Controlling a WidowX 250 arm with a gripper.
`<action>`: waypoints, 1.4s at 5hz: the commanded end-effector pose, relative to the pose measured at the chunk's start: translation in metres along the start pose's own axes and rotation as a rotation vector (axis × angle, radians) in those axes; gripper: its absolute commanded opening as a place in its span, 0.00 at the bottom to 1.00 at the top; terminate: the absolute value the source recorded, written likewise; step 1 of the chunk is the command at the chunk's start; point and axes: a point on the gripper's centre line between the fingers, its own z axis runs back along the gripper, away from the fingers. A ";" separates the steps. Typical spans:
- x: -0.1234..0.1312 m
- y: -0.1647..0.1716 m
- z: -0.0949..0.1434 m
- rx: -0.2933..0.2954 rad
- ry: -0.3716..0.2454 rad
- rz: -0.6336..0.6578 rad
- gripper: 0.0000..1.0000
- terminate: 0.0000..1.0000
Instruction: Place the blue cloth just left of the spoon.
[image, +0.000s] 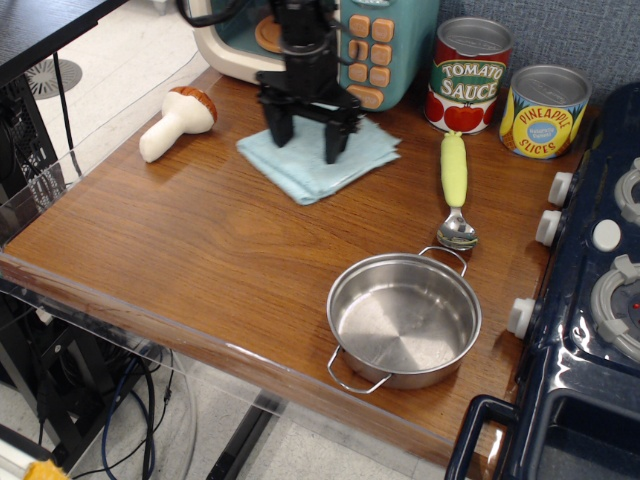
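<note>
The blue cloth (318, 165) lies on the wooden counter in front of the toy microwave, a little left of the spoon (455, 185). The spoon has a yellow-green handle pointing to the back and its metal bowl next to the pot's rim. My gripper (308, 138) points straight down onto the cloth's back part. Its two black fingers (283, 130) are planted in the cloth a small way apart with fabric between them. A narrow strip of bare wood shows between the cloth's right corner and the spoon.
A steel pot (404, 318) stands at the front right. A toy mushroom (176, 122) lies at the back left. A toy microwave (330, 40), a tomato sauce can (468, 75) and a pineapple can (544, 112) line the back. A toy stove (600, 300) borders the right.
</note>
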 end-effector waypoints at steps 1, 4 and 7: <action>0.006 -0.057 -0.001 -0.061 0.000 -0.122 1.00 0.00; 0.012 -0.036 0.049 -0.037 -0.096 -0.033 1.00 0.00; -0.005 -0.016 0.121 -0.013 -0.234 0.032 1.00 0.00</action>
